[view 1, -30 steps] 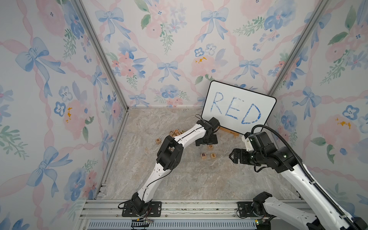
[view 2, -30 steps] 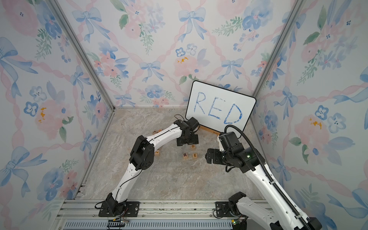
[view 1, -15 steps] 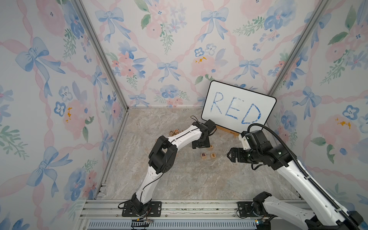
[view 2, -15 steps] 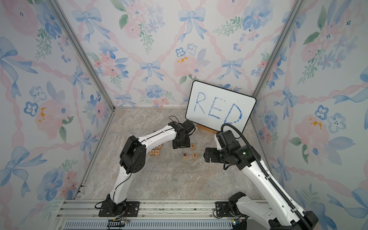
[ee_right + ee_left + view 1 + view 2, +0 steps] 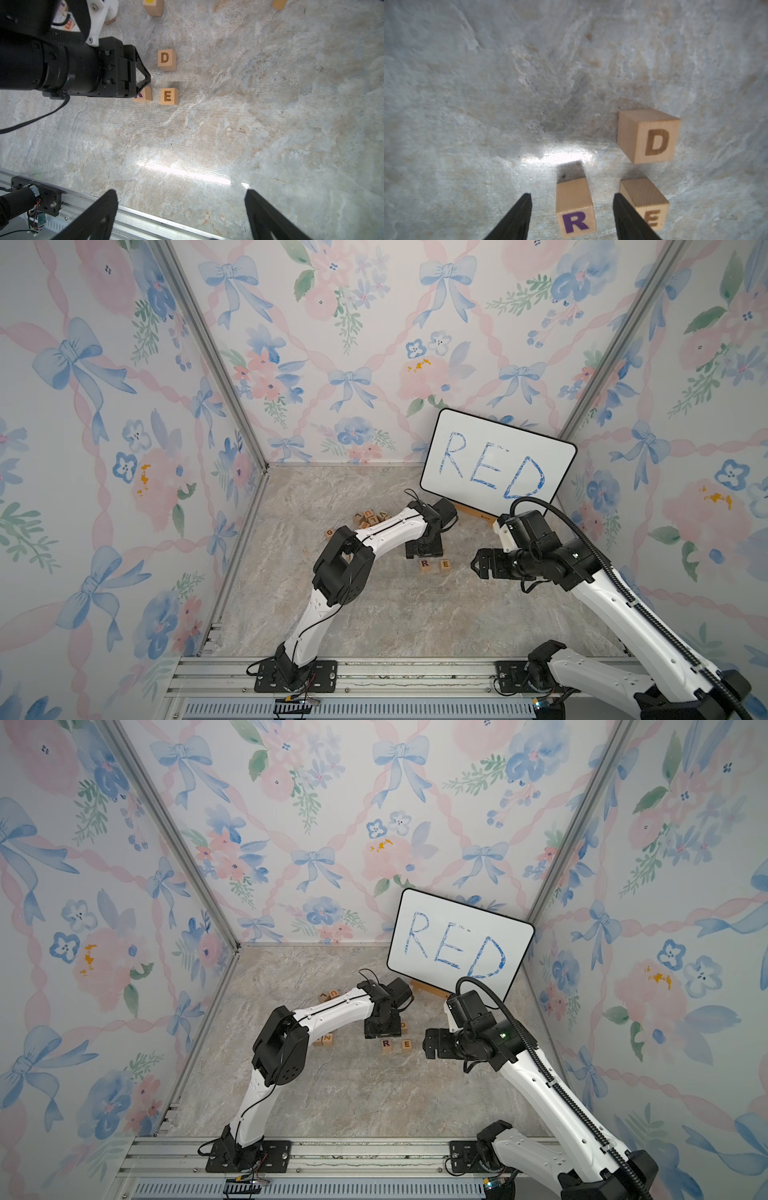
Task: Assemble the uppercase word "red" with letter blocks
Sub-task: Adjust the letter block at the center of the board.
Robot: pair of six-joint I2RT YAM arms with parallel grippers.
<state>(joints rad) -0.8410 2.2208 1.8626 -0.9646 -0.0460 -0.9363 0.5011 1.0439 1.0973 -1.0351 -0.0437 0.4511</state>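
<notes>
Three lettered blocks make up the word.

Top views: in both top views the R block [image 5: 424, 565] and E block [image 5: 445, 564] lie side by side on the table [image 5: 374, 614], letters up. R is on the left arm's side, with a narrow gap between them. The left gripper [image 5: 424, 549] points down just behind the R block. The right gripper [image 5: 478, 565] hangs beside the E block, apart from it. In a top view the D block [image 5: 403, 1025] peeks out just beside the left gripper, behind the E block and out of the row. A white board [image 5: 498, 464] with blue "RED" leans at the back. Spare blocks [image 5: 370, 517] cluster at back left.

Left wrist view: fingers [image 5: 521, 214] spread, nothing pinched. The R block [image 5: 576, 209] shows between them with bare table either side. The E block [image 5: 648, 205] is partly behind one finger. The D block [image 5: 650, 137] is apart from both and slightly turned.

Right wrist view: the right gripper [image 5: 180, 192] is spread wide, holding nothing, over bare table well away from the blocks. The left gripper [image 5: 143, 80] covers part of the R block [image 5: 144, 95]. The E block [image 5: 169, 96] is just beside it. The D block [image 5: 166, 59] is apart.
</notes>
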